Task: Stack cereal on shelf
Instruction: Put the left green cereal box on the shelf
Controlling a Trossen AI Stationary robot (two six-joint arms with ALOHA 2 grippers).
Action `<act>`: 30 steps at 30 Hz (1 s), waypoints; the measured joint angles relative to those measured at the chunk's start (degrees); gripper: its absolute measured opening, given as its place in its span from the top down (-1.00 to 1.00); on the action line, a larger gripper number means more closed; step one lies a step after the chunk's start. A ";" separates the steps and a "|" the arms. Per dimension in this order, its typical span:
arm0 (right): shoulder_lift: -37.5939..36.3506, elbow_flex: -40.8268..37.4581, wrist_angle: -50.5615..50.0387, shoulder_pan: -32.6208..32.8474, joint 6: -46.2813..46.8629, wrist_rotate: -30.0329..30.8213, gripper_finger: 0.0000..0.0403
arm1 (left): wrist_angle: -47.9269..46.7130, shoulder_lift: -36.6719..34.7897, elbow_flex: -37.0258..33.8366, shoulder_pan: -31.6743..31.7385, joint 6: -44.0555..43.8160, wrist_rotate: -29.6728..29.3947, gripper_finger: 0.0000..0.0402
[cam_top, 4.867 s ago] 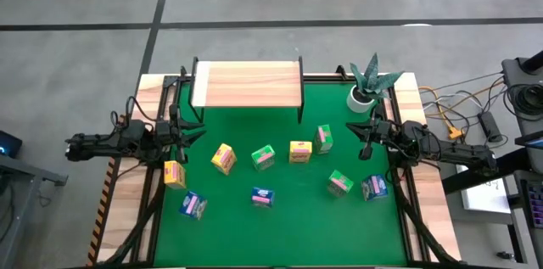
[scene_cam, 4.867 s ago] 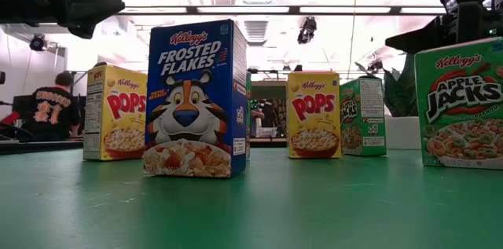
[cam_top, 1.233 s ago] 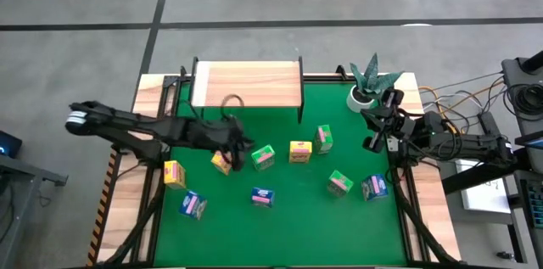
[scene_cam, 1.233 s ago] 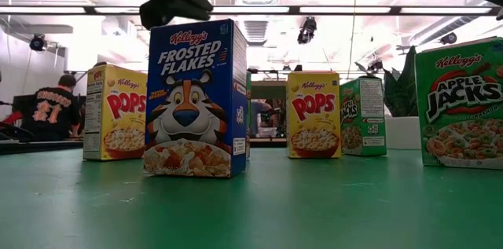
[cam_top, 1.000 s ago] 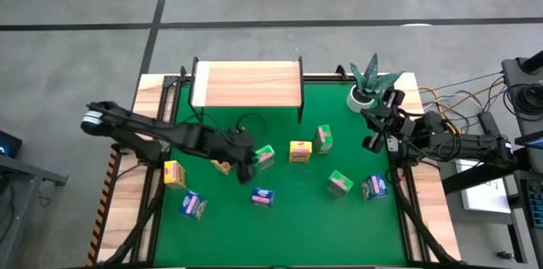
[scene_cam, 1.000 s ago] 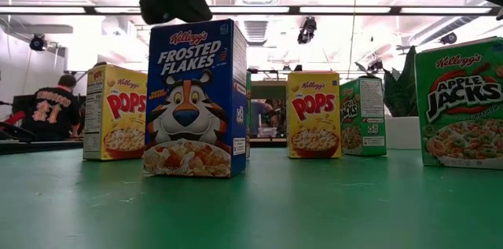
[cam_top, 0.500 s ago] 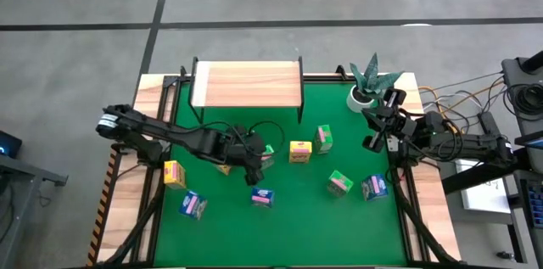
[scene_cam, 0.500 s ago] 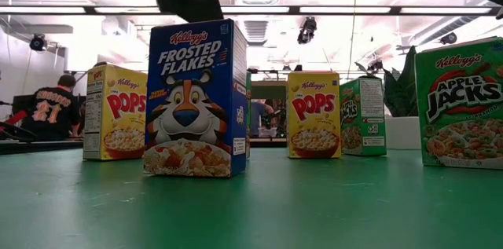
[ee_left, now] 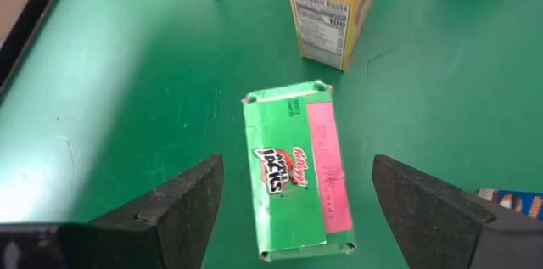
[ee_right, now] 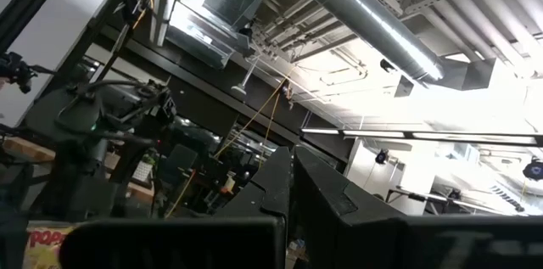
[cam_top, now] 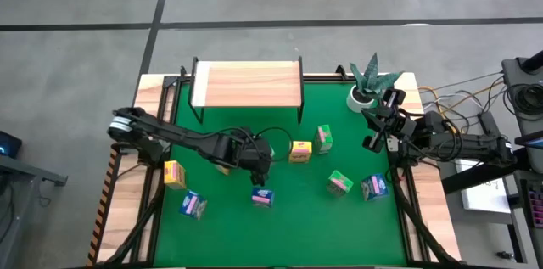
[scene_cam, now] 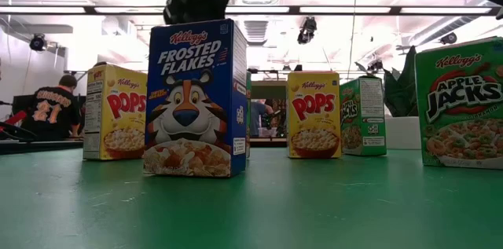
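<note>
The left gripper (ee_left: 293, 205) hangs over a green cereal box (ee_left: 297, 169) on the green mat (cam_top: 297, 218), fingers spread wide on both sides, not touching it. The shelf (cam_top: 247, 84) stands at the mat's far edge. The right gripper (cam_top: 371, 137) waits near the plant (cam_top: 370, 82), apparently closed.

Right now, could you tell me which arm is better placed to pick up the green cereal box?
Left: its open pincer straddles the green cereal box, while the right pincer waits at the mat's edge.
</note>
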 joint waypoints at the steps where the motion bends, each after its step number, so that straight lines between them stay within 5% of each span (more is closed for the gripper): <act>1: 0.00 0.00 0.00 0.00 0.00 0.00 0.96 | 0.04 0.36 0.00 0.10 0.00 0.02 -0.42; 14: 0.00 0.00 -0.01 0.00 0.45 0.00 0.96 | 0.15 4.18 -0.26 0.45 0.13 -0.92 -0.29; 30: 0.00 0.00 -0.07 0.00 0.43 0.00 0.96 | -0.06 3.95 -0.26 0.45 0.17 -0.87 0.18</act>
